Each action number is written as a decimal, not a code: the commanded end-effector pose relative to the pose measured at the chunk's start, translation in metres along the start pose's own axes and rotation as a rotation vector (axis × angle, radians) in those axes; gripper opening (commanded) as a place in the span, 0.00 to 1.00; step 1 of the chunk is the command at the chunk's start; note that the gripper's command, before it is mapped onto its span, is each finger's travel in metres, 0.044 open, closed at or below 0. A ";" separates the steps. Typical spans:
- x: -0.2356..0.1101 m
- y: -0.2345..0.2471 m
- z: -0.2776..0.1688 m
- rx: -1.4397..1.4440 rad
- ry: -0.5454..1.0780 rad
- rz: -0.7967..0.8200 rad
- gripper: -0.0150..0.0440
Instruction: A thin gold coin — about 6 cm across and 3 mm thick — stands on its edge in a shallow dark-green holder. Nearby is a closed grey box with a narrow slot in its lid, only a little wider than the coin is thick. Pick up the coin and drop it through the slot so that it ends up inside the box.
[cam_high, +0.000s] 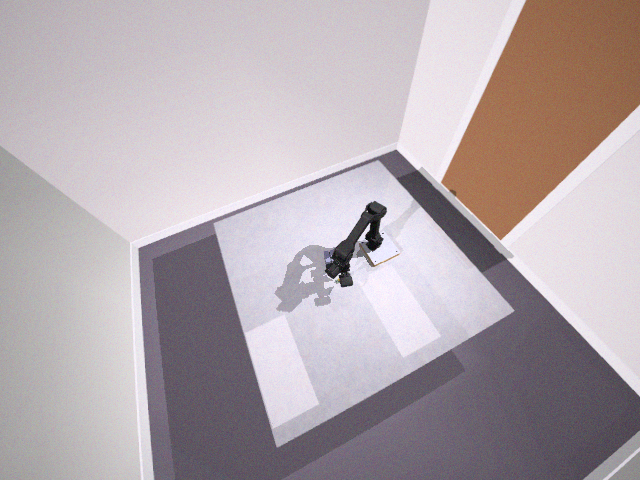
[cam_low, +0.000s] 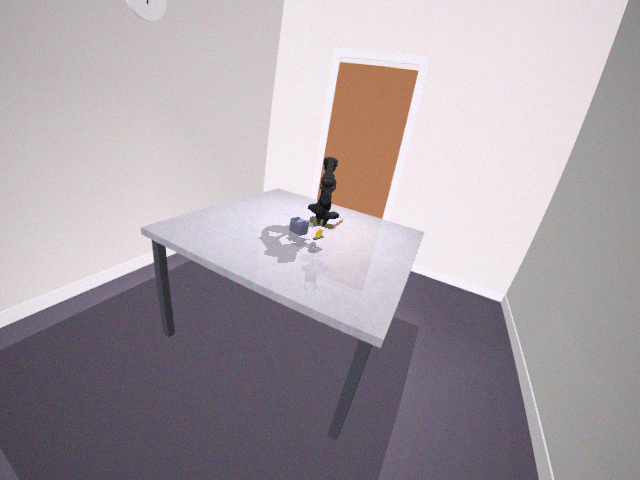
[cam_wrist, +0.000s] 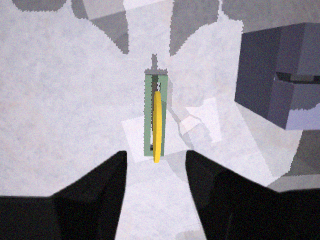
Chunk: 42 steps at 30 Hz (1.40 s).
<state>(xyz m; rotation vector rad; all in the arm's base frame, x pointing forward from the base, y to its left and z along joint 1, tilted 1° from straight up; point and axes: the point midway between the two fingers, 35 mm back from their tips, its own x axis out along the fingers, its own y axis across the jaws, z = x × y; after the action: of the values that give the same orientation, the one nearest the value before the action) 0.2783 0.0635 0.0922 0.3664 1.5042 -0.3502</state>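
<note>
The gold coin (cam_wrist: 157, 125) (cam_low: 318, 234) stands on its edge in the dark-green holder (cam_wrist: 148, 115) on the table. In the wrist view it is seen edge-on, in line with the gap between my fingers. My gripper (cam_wrist: 156, 158) (cam_high: 343, 280) (cam_low: 321, 222) hangs above the coin, partly open, with nothing between the fingers. The grey box (cam_wrist: 280, 75) (cam_low: 298, 225) stands to the right of the holder in the wrist view, with its narrow slot (cam_wrist: 297, 77) showing in the lid. In the top view the arm hides most of the coin and the box.
The arm's base sits on a white plate (cam_high: 385, 253) (cam_low: 336, 223) near the far side of the pale table (cam_low: 232, 248). A brown door (cam_low: 369, 139) is behind the table. Shadows of the arm fall on the table left of the box.
</note>
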 end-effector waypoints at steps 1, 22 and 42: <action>0.008 -0.002 -0.001 0.006 0.001 -0.007 0.53; 0.041 -0.001 0.001 0.004 0.000 -0.006 0.53; 0.070 -0.003 -0.001 0.006 0.001 -0.007 0.48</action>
<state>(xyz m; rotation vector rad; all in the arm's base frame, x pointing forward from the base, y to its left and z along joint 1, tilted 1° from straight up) 0.2797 0.0626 0.0265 0.3685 1.5061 -0.3546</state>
